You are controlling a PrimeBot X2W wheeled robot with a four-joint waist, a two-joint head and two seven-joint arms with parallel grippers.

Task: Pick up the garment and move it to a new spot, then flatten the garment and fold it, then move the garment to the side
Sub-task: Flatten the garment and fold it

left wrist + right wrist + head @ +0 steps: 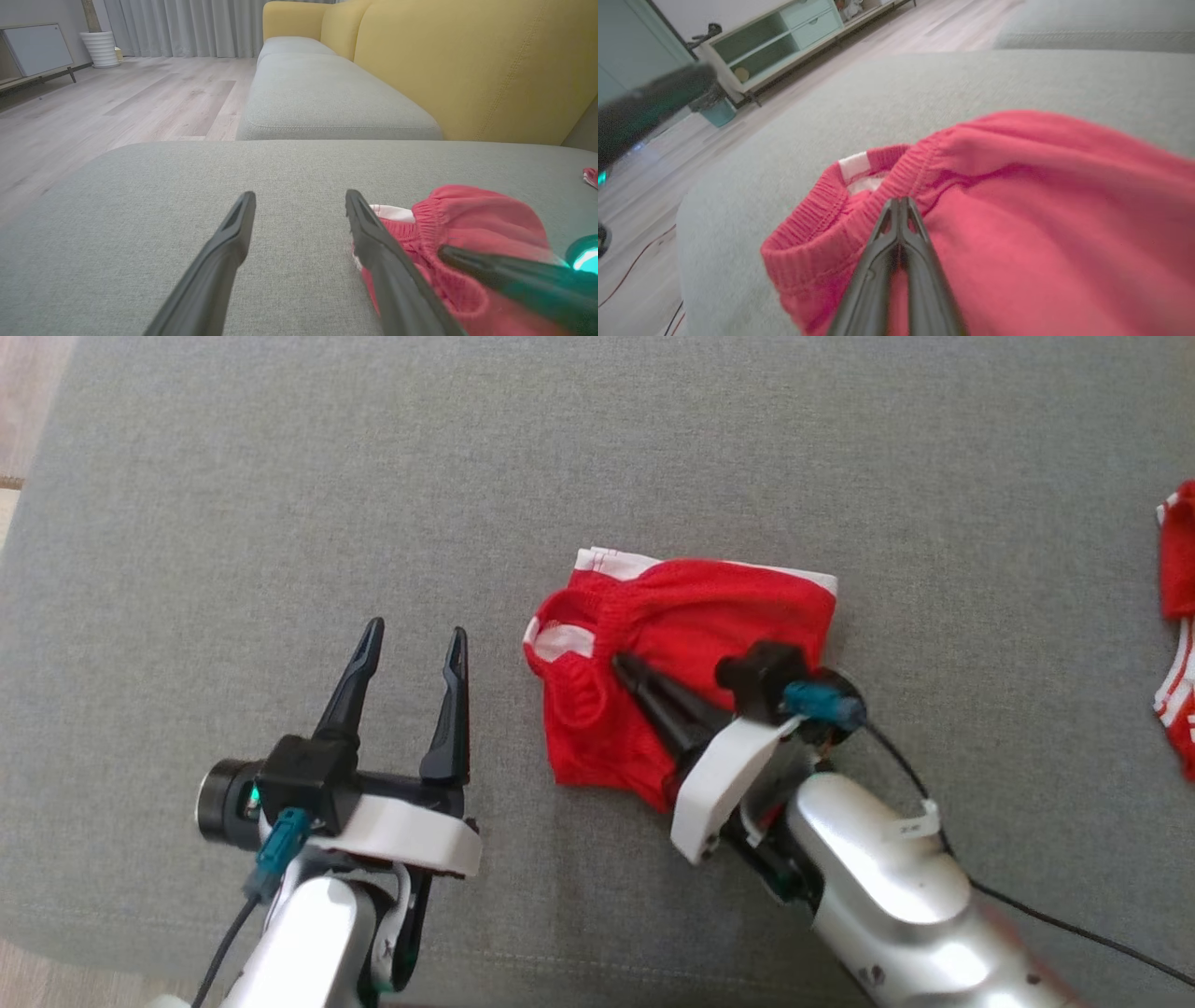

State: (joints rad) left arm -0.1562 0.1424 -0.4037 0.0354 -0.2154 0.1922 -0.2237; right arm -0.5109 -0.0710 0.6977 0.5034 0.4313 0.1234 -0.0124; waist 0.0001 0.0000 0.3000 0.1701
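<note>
A red garment (pixel 691 616) with white trim lies folded on the grey sofa cushion (pixel 280 476); its ribbed waistband faces left. My right gripper (pixel 621 663) reaches across the cloth from the lower right, its jaws shut at the waistband (pixel 900 201), with creases in the red garment (pixel 1041 210) running to the tips. My left gripper (pixel 415 633) stands open to the left of the garment, clear of it, with bare cushion between its fingers (pixel 301 196). The left wrist view has the red garment (pixel 476 214) just right of its fingers, with the right gripper (pixel 444 252) lying over it.
A second red and white cloth (pixel 1178 616) lies at the cushion's far right edge. A black cable (pixel 1027 905) trails from my right wrist. The yellow backrest (pixel 467 60) rises beyond the cushion, and wooden floor (pixel 117 102) lies off its left side.
</note>
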